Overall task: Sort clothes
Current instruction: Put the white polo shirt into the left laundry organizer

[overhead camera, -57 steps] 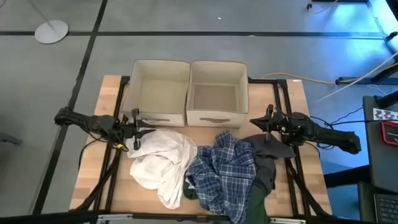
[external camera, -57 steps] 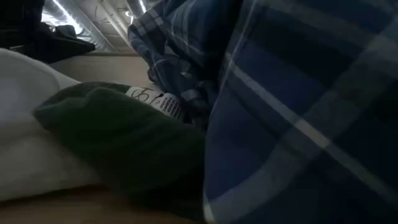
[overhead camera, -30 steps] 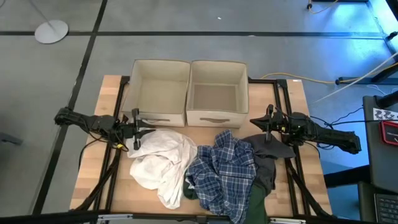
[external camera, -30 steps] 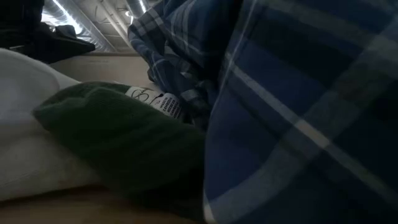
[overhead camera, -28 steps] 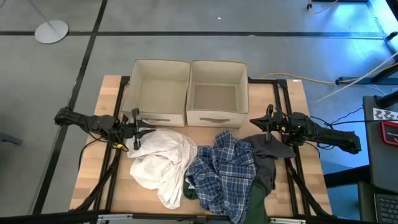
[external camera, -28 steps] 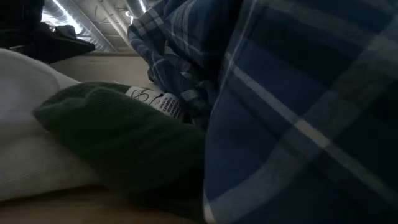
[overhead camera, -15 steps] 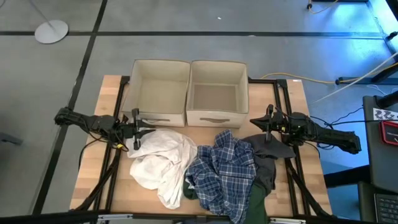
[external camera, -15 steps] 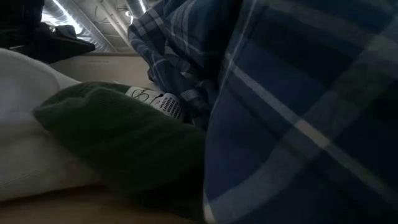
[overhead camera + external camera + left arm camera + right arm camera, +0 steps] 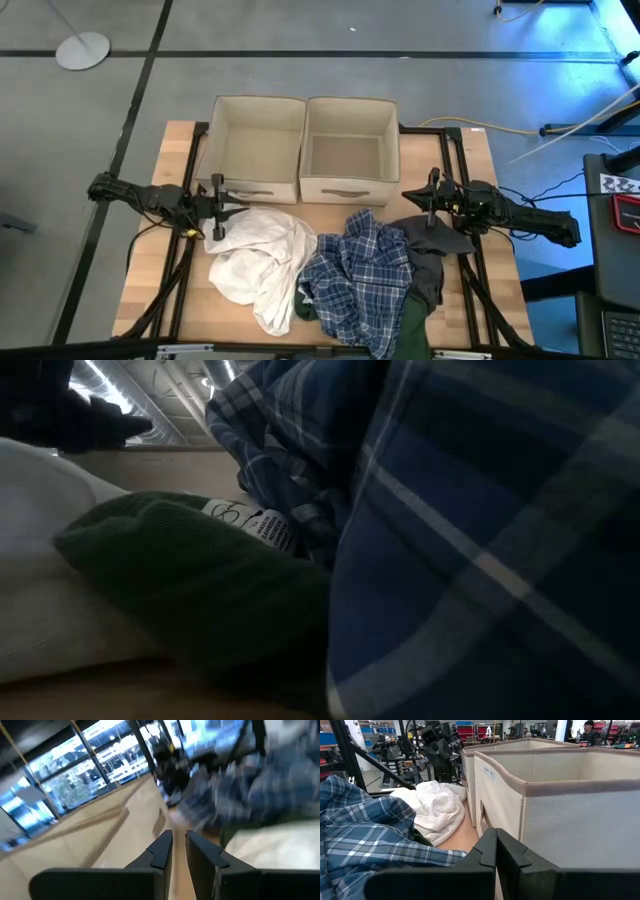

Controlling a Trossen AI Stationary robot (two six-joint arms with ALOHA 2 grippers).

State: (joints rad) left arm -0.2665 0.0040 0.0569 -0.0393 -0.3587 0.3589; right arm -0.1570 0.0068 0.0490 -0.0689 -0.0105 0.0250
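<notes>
Nothing's really moved since before on my feed. Left end effector [image 9: 218,210] nearly closed, right end effector [image 9: 432,196] closed, both empty. Clothes [image 9: 340,270] still heaped on the counter [image 9: 150,270] around 6 o'clock.

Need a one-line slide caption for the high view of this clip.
Four garments, white, plaid, green and grey, lie before two empty fabric boxes; both hands flank them.
</notes>
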